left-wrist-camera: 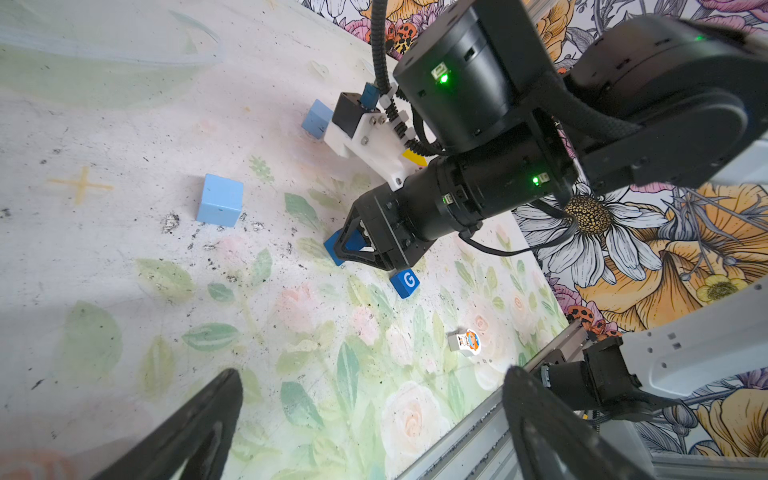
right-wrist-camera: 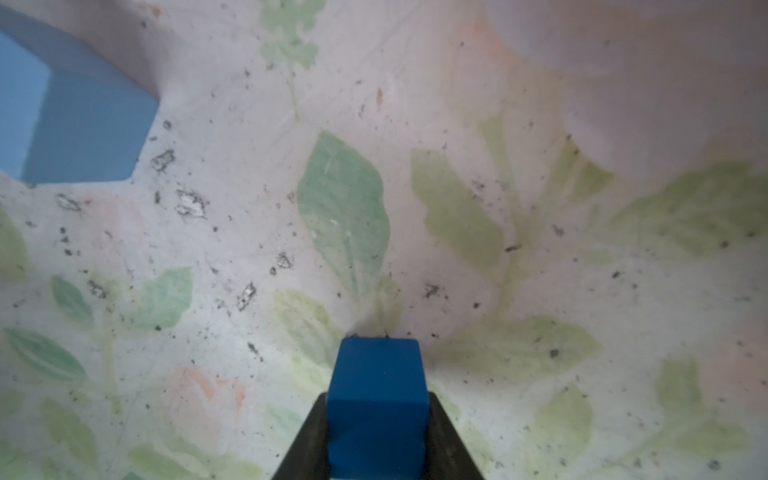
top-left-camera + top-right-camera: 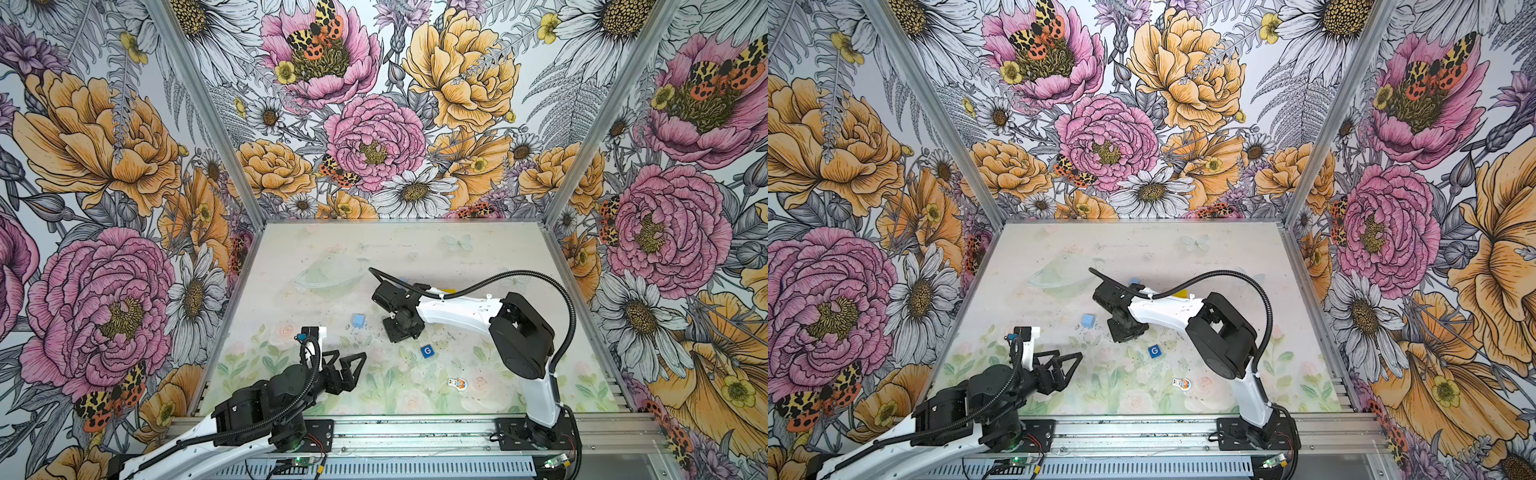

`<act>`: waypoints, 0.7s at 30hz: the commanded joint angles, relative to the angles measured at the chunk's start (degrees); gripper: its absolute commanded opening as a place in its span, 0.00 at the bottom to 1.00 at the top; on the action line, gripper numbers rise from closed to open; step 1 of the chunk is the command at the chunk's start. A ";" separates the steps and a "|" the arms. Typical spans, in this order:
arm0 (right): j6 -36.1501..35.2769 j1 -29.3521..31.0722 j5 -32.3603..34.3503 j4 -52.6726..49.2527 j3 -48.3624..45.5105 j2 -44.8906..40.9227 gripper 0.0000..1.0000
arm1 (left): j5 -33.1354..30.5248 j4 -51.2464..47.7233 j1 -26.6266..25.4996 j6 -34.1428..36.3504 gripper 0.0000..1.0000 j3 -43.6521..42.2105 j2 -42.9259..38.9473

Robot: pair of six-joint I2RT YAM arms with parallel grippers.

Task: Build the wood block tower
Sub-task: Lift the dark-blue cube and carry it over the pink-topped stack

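**Right claw** [image 1: 349, 249]: the jaws are clamped on 1 dark blue cube [image 2: 378, 386], low over the table [image 3: 478, 249]. It cannot be determined whether the cube touches the table. In both top views the wrist covers this claw and its cube completely.

**Left claw** [image 3: 348, 358]: the jaws stand fully apart and hold nothing, near the front-left of the table. In the left wrist view its 2 fingers [image 1: 199, 428] are cut off by the frame edge.

**Loose blocks**
1. Light blue cube [image 3: 358, 320]: rests on the table, just left of the right wrist and apart from it. It is cropped and blurred in the right wrist view.
2. G cube [image 3: 427, 351]: rests on the table near the right claw, toward the front edge, with the letter face up.
3. Second light blue cube [image 1: 316, 118] and yellow block [image 1: 413, 158]: both sit behind the right arm [image 3: 449, 311], and only a corner of each shows. They are not stacked.

The cartoon figure piece [image 3: 456, 383] lies flat near the front edge.
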 commanded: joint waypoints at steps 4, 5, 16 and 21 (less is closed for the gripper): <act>-0.50 -2.97 2.78 -2.00 0.47 -6.02 0.32 | -2.28 -0.42 -0.35 2.05 0.99 1.97 0.82; -0.92 -3.56 3.03 -2.20 0.47 -6.85 0.32 | -2.47 -0.46 -0.36 2.22 0.99 2.24 1.14; -4.04 -13.02 4.56 -4.31 -1.59 -14.20 0.32 | -4.53 1.69 -0.20 4.85 0.99 5.65 7.11; -4.90 -16.19 4.64 -4.43 -2.49 -15.91 0.32 | -3.51 6.13 0.25 8.19 0.99 8.87 14.37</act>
